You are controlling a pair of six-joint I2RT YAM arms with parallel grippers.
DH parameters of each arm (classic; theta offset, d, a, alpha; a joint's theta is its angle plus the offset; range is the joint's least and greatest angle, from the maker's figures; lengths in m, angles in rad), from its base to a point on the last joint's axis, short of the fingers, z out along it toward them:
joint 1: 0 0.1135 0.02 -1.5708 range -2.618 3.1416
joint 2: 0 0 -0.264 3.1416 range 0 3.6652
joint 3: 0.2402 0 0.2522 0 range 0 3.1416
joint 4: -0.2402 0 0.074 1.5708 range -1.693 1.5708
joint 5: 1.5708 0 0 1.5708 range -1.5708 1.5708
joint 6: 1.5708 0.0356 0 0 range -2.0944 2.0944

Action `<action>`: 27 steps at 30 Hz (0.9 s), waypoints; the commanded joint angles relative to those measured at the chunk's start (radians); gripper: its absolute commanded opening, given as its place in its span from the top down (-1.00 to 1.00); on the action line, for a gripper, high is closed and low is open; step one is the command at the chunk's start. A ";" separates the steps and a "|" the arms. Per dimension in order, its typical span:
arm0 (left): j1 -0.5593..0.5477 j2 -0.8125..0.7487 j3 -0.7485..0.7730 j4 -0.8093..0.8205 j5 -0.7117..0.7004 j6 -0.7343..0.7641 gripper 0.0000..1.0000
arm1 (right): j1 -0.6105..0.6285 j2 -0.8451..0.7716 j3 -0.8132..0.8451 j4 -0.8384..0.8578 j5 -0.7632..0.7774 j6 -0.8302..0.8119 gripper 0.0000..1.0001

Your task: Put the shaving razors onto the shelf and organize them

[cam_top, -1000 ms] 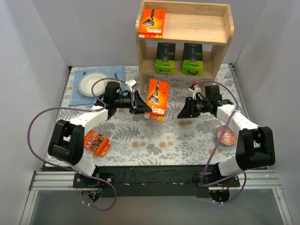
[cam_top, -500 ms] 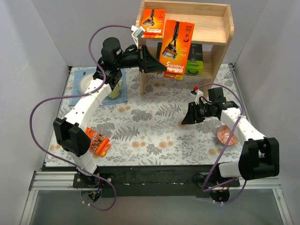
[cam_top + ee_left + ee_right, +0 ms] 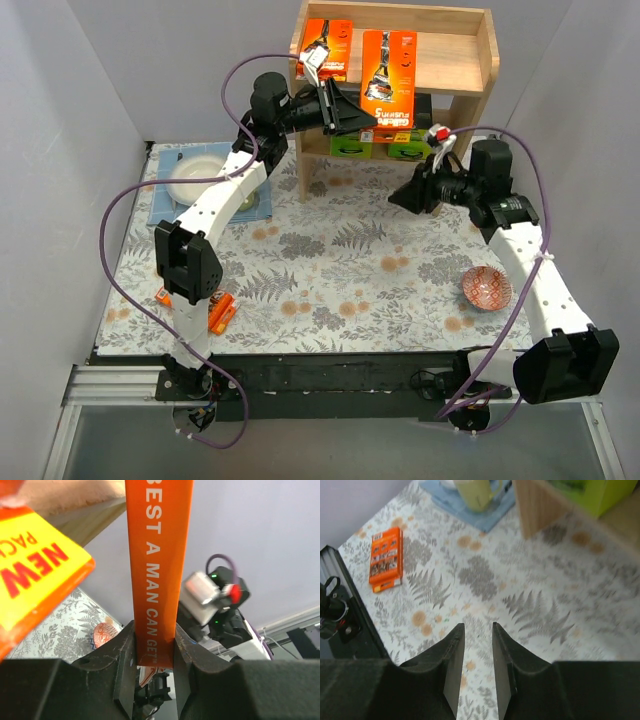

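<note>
Pinching an orange pack [image 3: 387,72] edge-on in the left gripper [image 3: 153,642], jaws pressed tight on both faces near its lower end. Held upright and high, in front of the top tier of the shelf [image 3: 455,55], just right of a second orange pack [image 3: 327,48] standing at that tier's left end. Cannot tell whether touching the board or clear of it. On the lower tier, two green packs [image 3: 410,150] side by side, mostly hidden behind the left arm. Near left on the table [image 3: 330,270], lying flat and partly hidden under the left arm, a third orange pack [image 3: 386,559]. Hovering over the table on the near side of the shelf's right half, the right gripper [image 3: 476,627], fingers a little apart with nothing between. Near right, a red bowl [image 3: 486,288]. Far left, a plate [image 3: 195,178] on a blue mat [image 3: 165,205], with a pale green cup [image 3: 477,492] beside it.
</note>
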 commanded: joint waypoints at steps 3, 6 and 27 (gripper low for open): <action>-0.020 -0.039 0.084 0.056 -0.060 -0.052 0.57 | 0.010 0.039 0.202 0.146 -0.006 0.054 0.31; -0.030 -0.042 0.087 0.053 -0.057 -0.047 0.48 | 0.019 0.063 0.266 0.167 -0.003 0.067 0.34; -0.034 -0.019 0.133 0.075 -0.091 0.000 0.00 | 0.056 0.229 0.520 0.258 0.092 0.079 0.39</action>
